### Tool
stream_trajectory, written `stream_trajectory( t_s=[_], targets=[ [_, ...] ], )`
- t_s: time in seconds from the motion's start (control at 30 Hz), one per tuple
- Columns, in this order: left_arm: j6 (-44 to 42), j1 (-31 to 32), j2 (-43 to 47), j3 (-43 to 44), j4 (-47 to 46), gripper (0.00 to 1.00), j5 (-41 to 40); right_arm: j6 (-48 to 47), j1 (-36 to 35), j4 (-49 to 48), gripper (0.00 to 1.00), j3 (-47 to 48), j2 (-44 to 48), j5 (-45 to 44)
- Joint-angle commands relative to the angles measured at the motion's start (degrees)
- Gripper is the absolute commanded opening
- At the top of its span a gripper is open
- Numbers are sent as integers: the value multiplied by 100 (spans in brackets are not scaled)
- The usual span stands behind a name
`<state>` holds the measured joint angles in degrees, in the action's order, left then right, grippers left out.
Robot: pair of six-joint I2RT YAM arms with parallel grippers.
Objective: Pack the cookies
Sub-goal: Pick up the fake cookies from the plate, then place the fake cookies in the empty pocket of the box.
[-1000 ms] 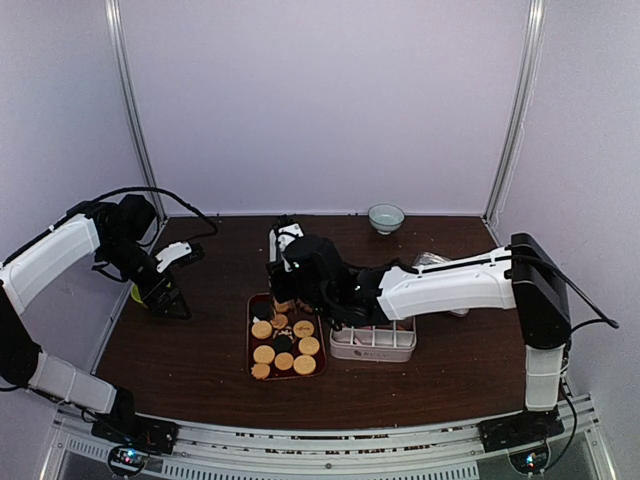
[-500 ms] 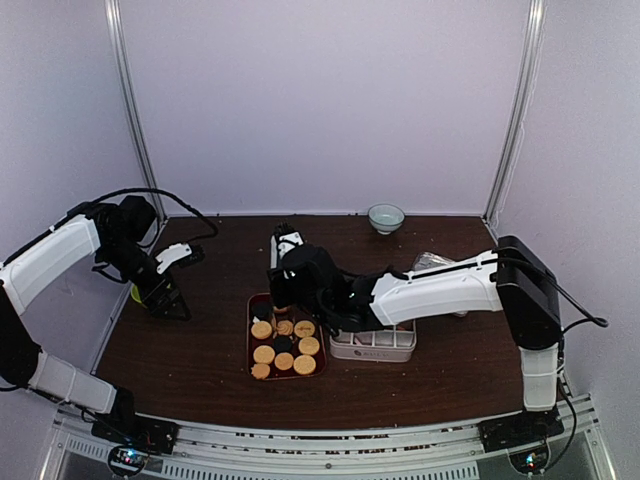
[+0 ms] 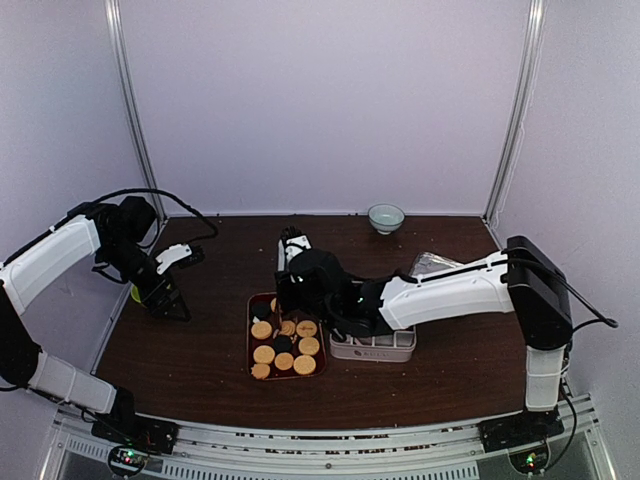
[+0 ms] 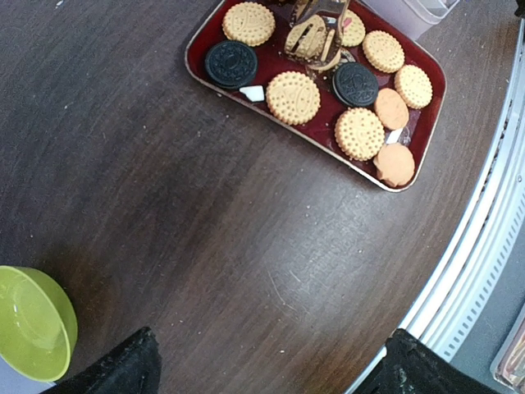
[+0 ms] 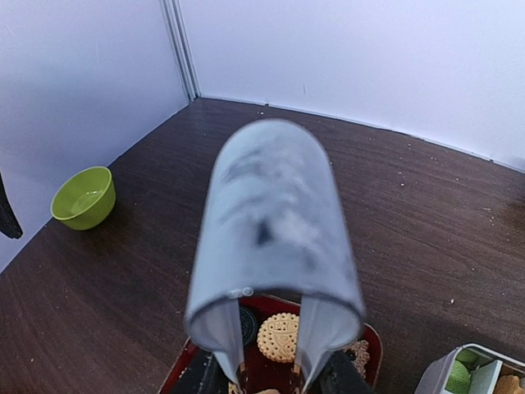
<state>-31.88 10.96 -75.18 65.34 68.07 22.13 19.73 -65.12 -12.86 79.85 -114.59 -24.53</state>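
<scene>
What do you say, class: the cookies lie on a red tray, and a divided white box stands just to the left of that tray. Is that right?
Not quite. The divided white box stands just to the right of the red tray, not to its left; the top view shows this. The cookies do lie on the tray.

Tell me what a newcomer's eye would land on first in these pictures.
A red tray of cookies, mostly golden with a couple of dark ones, lies in the middle of the dark table. The right gripper reaches over it holding metal tongs, with the tips down among the cookies. A lime-green bowl sits alone near the table's left edge.
</scene>
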Motion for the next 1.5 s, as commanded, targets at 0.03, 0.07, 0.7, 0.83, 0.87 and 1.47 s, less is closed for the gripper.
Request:
stream_trajectory(
  t_s=[0.03,0.07,0.7,0.83,0.87,1.47],
  targets=[
    [-69,-48,90,-31,25,98,125,-249,-4,252,18,178,411,-104],
    [-71,-44,91,-36,27,98,116,-288,-2,268,18,248,459,-78],
    [-95,-47,78,-62,30,98,151,-197,0,499,17,-1989,3151,-811],
    [-89,-42,50,-31,30,98,160,98,0,850,17,-2758,3963,-1035],
    [-87,-41,41,-21,34,98,167,173,-4,944,17,-2899,4148,-1098],
    [-56,-46,-4,36,56,98,205,618,-97,1354,21,-3622,4965,-1376]
  ],
)
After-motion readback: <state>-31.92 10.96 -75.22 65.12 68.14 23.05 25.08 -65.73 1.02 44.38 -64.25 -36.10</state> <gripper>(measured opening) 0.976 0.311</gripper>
